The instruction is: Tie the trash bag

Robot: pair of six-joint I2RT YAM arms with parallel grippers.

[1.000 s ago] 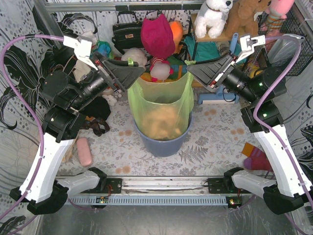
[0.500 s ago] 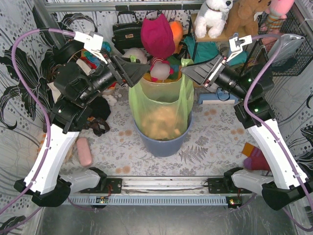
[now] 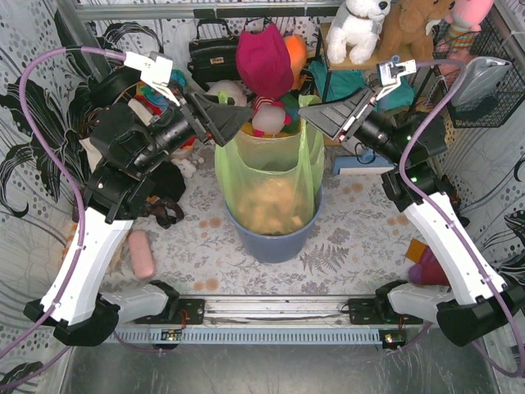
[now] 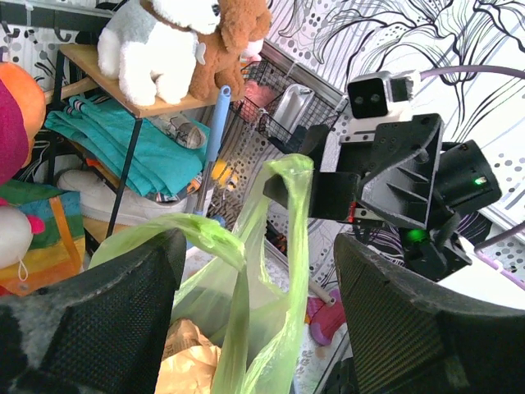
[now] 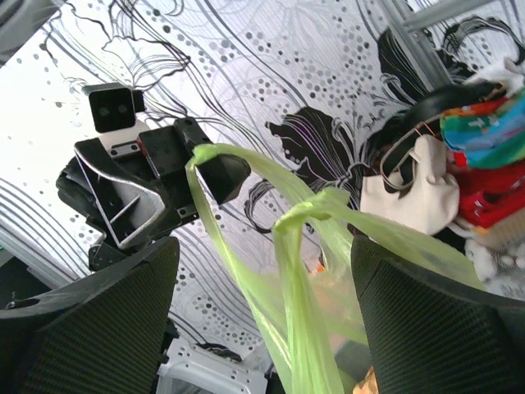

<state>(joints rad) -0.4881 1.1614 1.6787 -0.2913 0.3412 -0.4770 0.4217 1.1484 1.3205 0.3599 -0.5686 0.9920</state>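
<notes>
Your trash bag (image 3: 267,180) stands in the blue-grey bin (image 3: 275,242) at mid-frame, with crumpled paper inside. Just above its mouth, the left gripper (image 3: 232,123) and right gripper (image 3: 318,119) both gape wide, each with a handle loop (image 4: 289,168) draped over one finger. Close firmly on the loops, then cross them; loose, the thin plastic will likely slip off.

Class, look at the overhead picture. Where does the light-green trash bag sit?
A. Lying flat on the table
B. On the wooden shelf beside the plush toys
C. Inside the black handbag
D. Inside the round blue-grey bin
D: the trash bag stands with its lower part inside the round blue-grey bin, whose wall shows below the green plastic in the top view.
</notes>
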